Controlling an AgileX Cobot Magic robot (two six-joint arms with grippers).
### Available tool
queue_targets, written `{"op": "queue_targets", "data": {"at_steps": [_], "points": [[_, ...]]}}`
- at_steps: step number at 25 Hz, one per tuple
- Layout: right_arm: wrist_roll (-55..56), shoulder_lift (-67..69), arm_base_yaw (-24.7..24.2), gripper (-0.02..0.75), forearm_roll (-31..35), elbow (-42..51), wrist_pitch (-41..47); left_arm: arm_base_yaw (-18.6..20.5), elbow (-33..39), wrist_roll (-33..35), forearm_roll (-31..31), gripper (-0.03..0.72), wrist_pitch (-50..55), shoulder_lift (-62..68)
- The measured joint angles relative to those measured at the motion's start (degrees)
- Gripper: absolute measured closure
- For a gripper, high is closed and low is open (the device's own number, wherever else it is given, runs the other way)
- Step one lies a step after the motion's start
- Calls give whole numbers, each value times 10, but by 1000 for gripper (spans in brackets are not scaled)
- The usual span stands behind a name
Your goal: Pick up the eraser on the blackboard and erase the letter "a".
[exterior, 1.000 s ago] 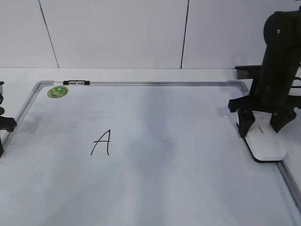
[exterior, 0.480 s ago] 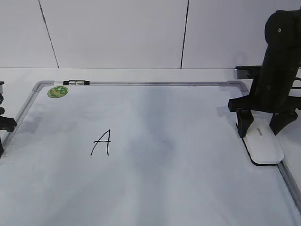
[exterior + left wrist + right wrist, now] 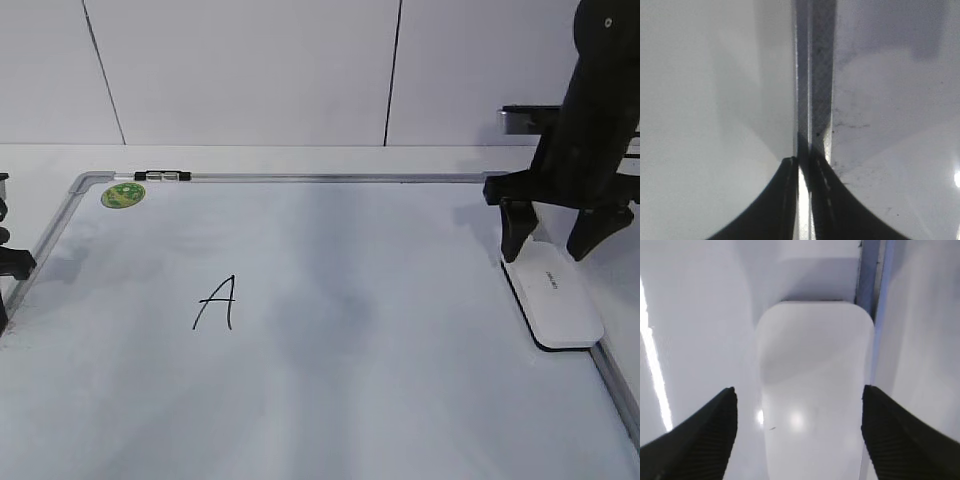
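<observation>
While right claw (image 3: 553,238) gapes wide above eraser (image 3: 553,293) | blackboard (image 3: 330,400) bears eraser | left claw (image 3: 802,200) narrow

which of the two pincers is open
The right pincer, on the black arm, stands open above the white oblong plastic eraser, holding nothing. The left pincer is nearly shut over the board's silver-grey frame.

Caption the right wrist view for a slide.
Open right claw poised above the white eraser, which lies on the blackboard beside its frame.
</observation>
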Motion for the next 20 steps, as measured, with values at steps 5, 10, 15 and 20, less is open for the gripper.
{"op": "queue_targets", "data": {"at_steps": [5,10,15,20], "points": [[-2,-4,0,153,1,-5,1,0,0,0,0,617,0,0],[-3,-4,0,153,2,-5,1,0,-4,0,0,593,3,0],[-3,-4,0,153,2,-5,1,0,-15,0,-4,458,26,0],[-3,-6,0,152,2,-5,1,0,-46,0,-5,291,47,-13]]}}
